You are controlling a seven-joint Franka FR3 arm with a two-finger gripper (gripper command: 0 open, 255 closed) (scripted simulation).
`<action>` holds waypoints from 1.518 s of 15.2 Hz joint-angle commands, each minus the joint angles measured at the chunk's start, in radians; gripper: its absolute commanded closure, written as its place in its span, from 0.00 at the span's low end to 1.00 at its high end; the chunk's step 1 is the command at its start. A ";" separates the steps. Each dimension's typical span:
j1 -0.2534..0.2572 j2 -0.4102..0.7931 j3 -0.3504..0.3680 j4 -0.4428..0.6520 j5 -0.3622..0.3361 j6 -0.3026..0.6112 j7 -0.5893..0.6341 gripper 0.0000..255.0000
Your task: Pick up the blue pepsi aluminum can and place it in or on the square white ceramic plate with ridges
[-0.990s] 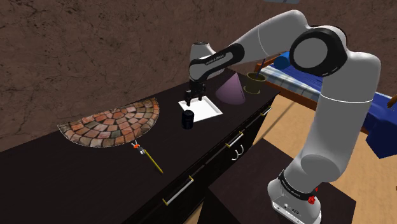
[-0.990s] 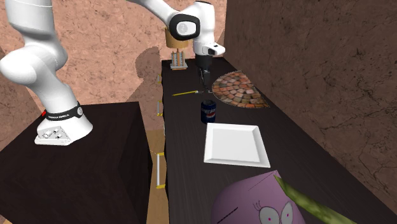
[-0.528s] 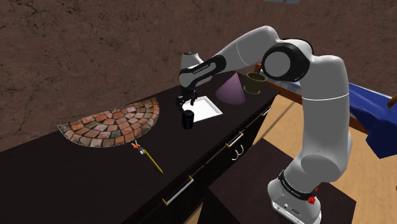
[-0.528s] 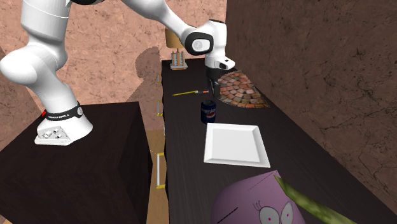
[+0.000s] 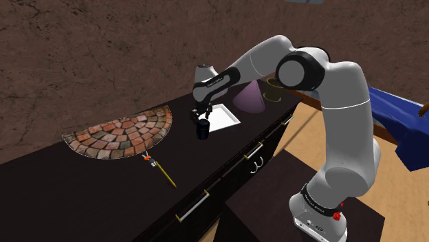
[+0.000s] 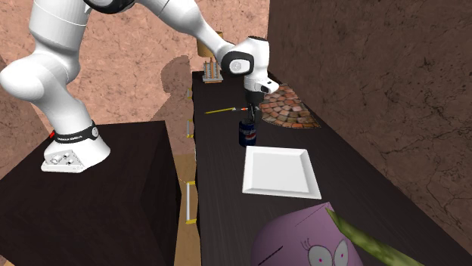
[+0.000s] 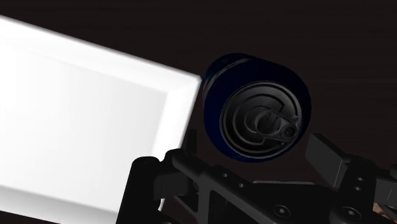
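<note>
Dark blue cylindrical can (image 5: 203, 129), upright on a long black countertop (image 5: 82, 192), just below and left of the middle of the shoulder view. Round metal top with raised rings and a pull tab, seen end-on in the wrist view. Just beside it, toward the shoulder view's upper right, a square white plate (image 5: 221, 118) with a raised rim and a smooth, flat well; one corner close to the can. Directly above the can, the all-black gripper (image 5: 201, 117), fingers spread wide to either side of the can's top and not touching it. Left of centre in the shoulder view, a half-round mat (image 5: 120, 134) patterned like red and grey brick. Below that, a thin yellow pencil (image 5: 165, 175) lying flat. Beyond the plate, a smooth purple cone (image 5: 249, 96). Bare dark counter between the can and the front edge, and more between the can and the mat.
</note>
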 commanded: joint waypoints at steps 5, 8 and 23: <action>0.001 0.003 0.000 0.000 0.000 0.003 0.001 0.00; 0.001 0.003 0.000 0.000 0.000 0.003 0.001 1.00; -0.001 -0.057 0.002 0.006 0.003 -0.063 -0.001 1.00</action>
